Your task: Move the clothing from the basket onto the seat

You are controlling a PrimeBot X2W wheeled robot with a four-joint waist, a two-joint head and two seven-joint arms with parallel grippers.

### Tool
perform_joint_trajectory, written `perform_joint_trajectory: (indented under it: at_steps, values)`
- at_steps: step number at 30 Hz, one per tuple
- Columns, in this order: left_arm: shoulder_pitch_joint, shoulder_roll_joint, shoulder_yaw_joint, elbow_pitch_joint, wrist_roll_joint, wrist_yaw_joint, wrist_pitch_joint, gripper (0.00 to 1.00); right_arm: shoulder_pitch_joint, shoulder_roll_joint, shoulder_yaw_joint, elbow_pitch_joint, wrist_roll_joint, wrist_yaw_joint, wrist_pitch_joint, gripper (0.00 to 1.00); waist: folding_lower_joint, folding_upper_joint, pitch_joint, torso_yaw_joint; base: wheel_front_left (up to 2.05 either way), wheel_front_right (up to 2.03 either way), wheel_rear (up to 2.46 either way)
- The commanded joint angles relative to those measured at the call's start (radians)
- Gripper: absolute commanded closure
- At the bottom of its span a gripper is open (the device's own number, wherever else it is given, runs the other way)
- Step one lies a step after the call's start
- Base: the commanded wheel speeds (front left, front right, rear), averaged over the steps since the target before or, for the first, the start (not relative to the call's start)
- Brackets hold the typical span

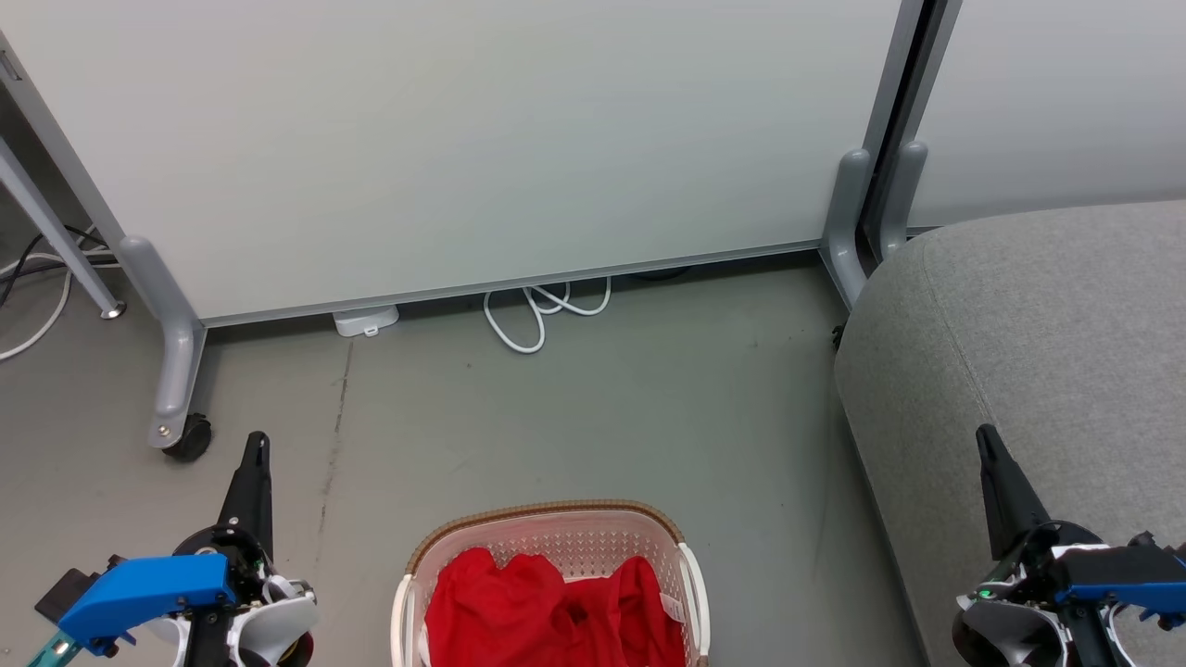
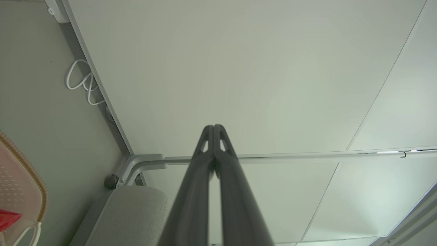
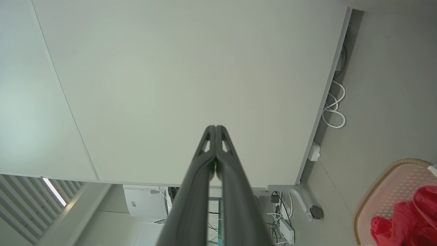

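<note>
Red clothing (image 1: 556, 607), by its look soft, light and apt to trail, lies heaped in the basket (image 1: 574, 542) in the head view, a raised fold the likely hold, open floor (image 1: 593, 408) between it and the seat (image 1: 1038, 352). Left wrist view: left fingers (image 2: 194, 191) pressed together, empty, before a pale partition (image 2: 239, 68). Right wrist view: right fingers (image 3: 194, 191) likewise, basket rim probably the edge to clear.

clothing (image 1: 556, 607): soft red cloth, matt. 
basket (image 1: 565, 537): perforated cream plastic, slight sheen, brown woven-look rim. 
fingers (image 3: 191, 205) of the right gripper (image 1: 984, 431): dark, smooth, matt, plastic look. 
seat (image 1: 1038, 352) beside it: grey fabric, matt, coarse weave. 
partition panel (image 1: 463, 139) ahead of it: smooth, matt. 
floor (image 1: 649, 398): matt grey, scuffed.
</note>
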Motion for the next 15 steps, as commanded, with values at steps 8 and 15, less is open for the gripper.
perform_joint_trajectory:
  at_steps: [8, 15]
  values:
    - [0.0, 0.0, 0.0, 0.0, 0.0, 0.0, -0.001, 0.0, 0.0, 0.0, 0.0, 0.0, 0.0, 0.0, 0.0, 0.0, 0.0, 0.0, 0.0, 0.0, 0.0, 0.0, 0.0]
    - [0.032, -0.005, -0.012, 0.034, 0.004, 0.0, -0.019, 0.0, 0.031, 0.006, 0.015, 0.025, -0.003, -0.001, -0.017, 0.0, 0.0, 0.0, 0.0, 0.0, 0.0, 0.0, 0.0]
